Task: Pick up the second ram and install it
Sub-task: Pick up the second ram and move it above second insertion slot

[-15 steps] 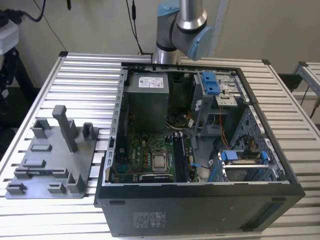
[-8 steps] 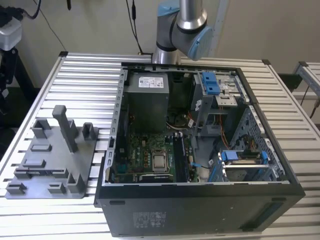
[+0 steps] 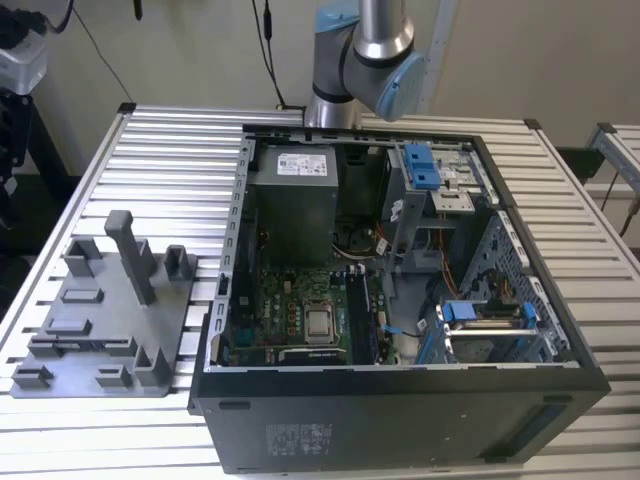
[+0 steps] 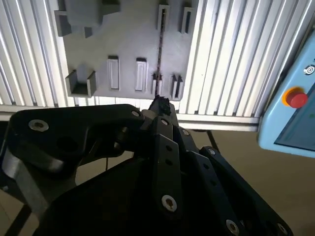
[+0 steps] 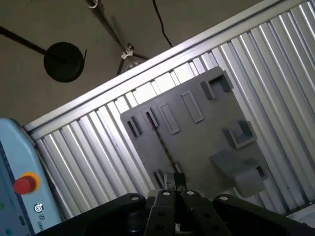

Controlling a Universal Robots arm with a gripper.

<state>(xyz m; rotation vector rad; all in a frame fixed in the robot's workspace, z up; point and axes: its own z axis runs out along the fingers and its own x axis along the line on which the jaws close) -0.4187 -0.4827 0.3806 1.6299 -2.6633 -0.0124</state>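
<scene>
Gripper (image 4: 160, 105) above slatted table (image 4: 226, 59), beige floor (image 4: 236, 142)

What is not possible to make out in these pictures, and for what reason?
Memory stick: it stands edge-on in the grey plate in both wrist views, a thin dark line, so its label is hidden.
Gap between gripper and stick: both wrist views look along the gripper, so depth is unclear.
Memory slots, exterior view: too small to tell whether a stick sits there.
Arm, exterior view: cut off by the top edge.
</scene>
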